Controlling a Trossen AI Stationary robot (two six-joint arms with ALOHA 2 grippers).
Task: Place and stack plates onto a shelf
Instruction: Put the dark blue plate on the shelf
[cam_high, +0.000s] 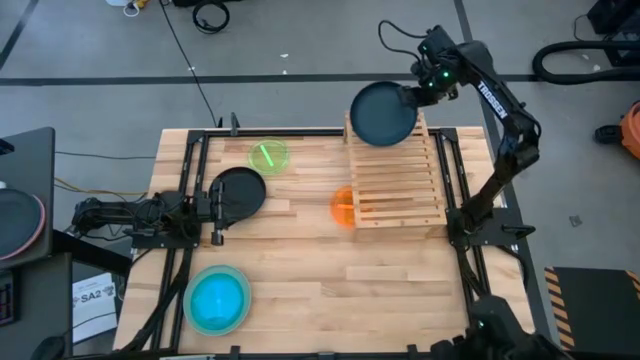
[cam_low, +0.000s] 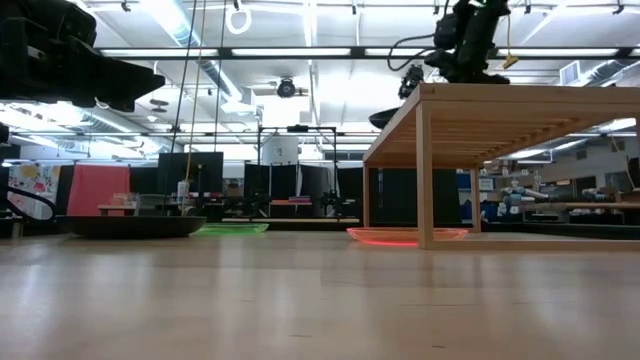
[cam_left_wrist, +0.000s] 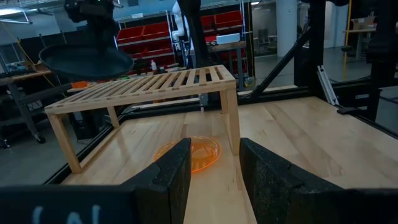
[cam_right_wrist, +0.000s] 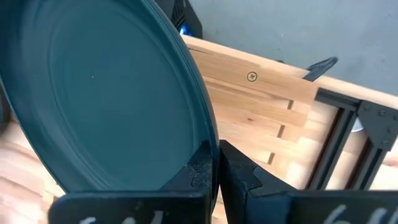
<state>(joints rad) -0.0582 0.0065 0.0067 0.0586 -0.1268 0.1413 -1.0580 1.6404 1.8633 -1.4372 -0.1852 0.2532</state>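
The shelf (cam_high: 398, 178) of pale slats stands at the table's far right. My right gripper (cam_high: 420, 92) is shut on a dark teal plate (cam_high: 383, 113), held in the air over the shelf's far end; the plate also shows in the left wrist view (cam_left_wrist: 84, 59). My left gripper (cam_left_wrist: 214, 168) is open and empty above the table's left side, over a black plate (cam_high: 237, 193) that lies flat on the table. A small green plate (cam_high: 268, 156) lies on the table. A small orange plate (cam_high: 342, 205) lies partly under the shelf. A cyan plate (cam_high: 217, 299) sits in a mint green one. My right gripper pinches the dark teal plate's rim (cam_right_wrist: 200, 134) between its two fingers, one on each face, at the plate's right side. The fingers come from the table's far right. The plate is lifted clear of the shelf and near level.
Black frame rails (cam_high: 455, 175) run along the table beside the shelf. The near middle of the wood-plank tabletop (cam_high: 350, 290) is bare wood. The left arm (cam_high: 130, 212) lies low along the table's left edge.
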